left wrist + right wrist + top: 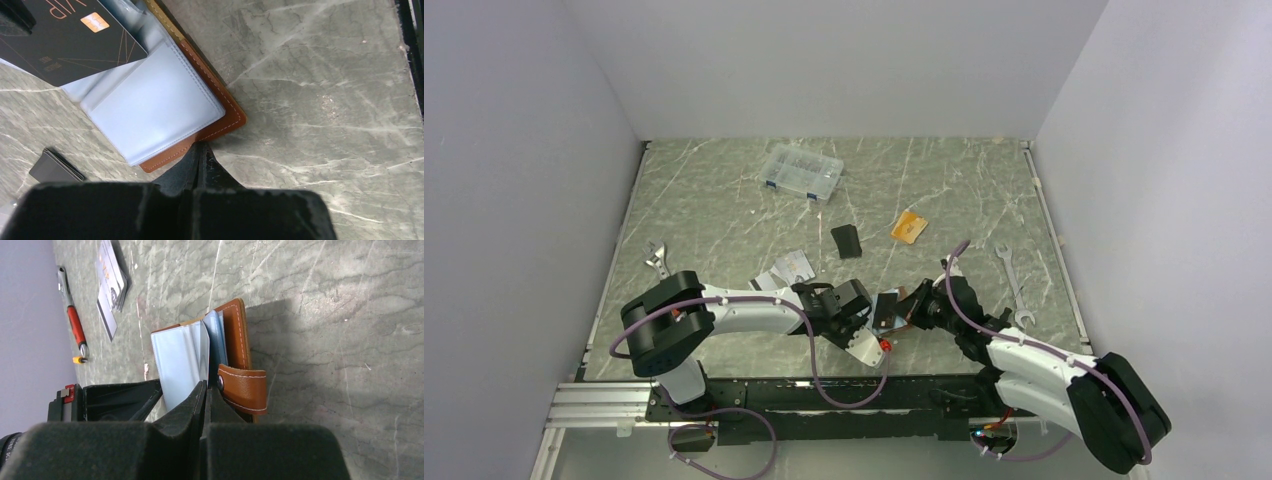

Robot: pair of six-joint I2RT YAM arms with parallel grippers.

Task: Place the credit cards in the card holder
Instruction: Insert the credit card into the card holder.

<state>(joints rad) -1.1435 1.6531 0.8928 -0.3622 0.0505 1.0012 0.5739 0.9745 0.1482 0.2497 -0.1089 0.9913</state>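
right wrist view: the card holder stands open on the table near its front edge, its clear sleeve pinched in the closed right gripper. the left gripper, fingers pressed together, touches the holder's brown edge. an orange card lies farther back.

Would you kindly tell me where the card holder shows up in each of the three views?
Top external: card holder low centre.
Left wrist: card holder centre-left, pale sleeves showing, at the left claw's tip.
Right wrist: card holder centre, standing open, at the right claw's tip.
Shared landmark: the marbled table.
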